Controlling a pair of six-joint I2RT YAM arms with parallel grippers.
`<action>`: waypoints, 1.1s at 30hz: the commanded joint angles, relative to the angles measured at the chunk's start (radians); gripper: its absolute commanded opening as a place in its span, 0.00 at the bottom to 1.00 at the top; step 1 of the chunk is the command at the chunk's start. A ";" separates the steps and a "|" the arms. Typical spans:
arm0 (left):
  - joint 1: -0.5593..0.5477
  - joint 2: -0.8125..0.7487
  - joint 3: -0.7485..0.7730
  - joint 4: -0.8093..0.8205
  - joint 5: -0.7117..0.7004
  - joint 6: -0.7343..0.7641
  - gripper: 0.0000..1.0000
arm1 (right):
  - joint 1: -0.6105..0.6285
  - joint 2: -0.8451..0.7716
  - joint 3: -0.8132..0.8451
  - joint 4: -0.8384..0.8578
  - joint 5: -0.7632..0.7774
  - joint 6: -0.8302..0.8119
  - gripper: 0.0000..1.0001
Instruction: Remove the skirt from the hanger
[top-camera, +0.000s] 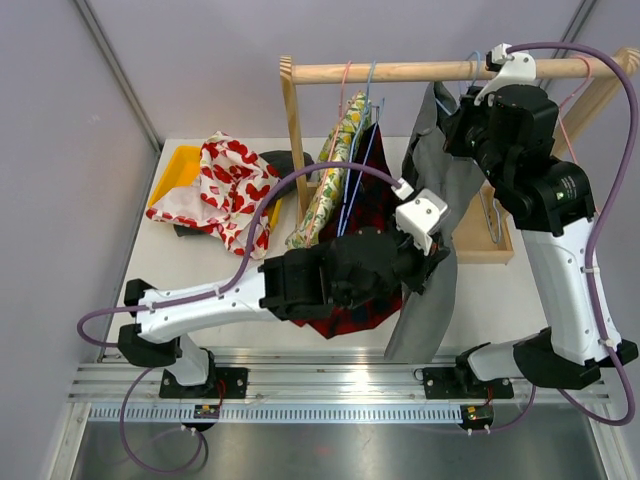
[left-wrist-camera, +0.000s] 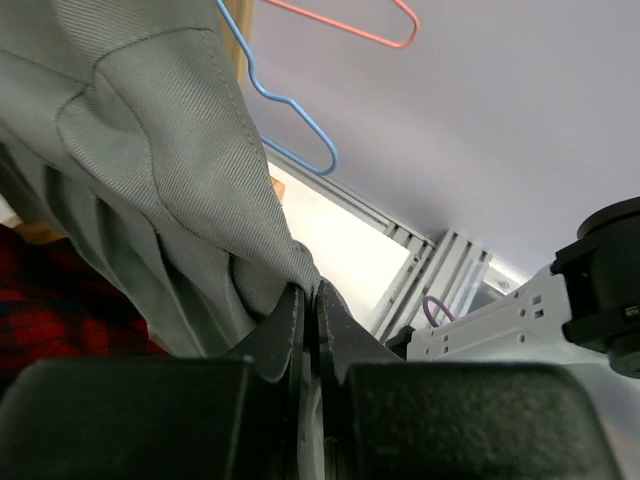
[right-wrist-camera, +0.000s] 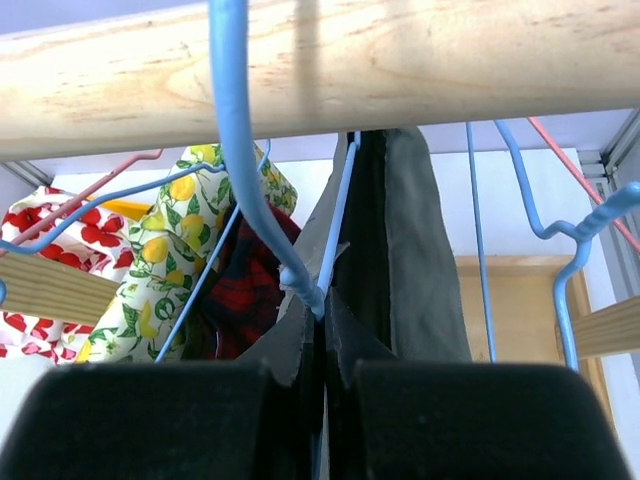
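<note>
The grey twill skirt (top-camera: 432, 270) hangs from a blue wire hanger (right-wrist-camera: 232, 120) on the round wooden rail (right-wrist-camera: 420, 70), draping down in front of the rack. The left gripper (left-wrist-camera: 310, 300) is clenched on a fold of the skirt's fabric. The right gripper (right-wrist-camera: 322, 312), up under the rail, is pinched on the hanger's neck just above the skirt's top edge. 2 more pieces hang beside the skirt: a lemon-print garment (right-wrist-camera: 180, 260) and a red plaid garment (top-camera: 372, 200).

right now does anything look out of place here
Yes: a red heart-print cloth lies crumpled over the yellow tray at the far left, unlike the grey skirt, which hangs from the wooden rail.
</note>
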 joint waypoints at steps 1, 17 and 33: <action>-0.205 -0.034 -0.025 -0.129 0.047 -0.038 0.00 | -0.012 0.026 0.049 0.160 0.120 -0.058 0.00; -0.396 0.012 0.008 -0.278 -0.325 -0.078 0.46 | -0.020 0.069 0.056 0.208 0.161 -0.053 0.00; -0.089 0.004 -0.165 0.159 -0.326 0.179 0.84 | -0.018 0.000 0.031 0.165 0.095 0.019 0.00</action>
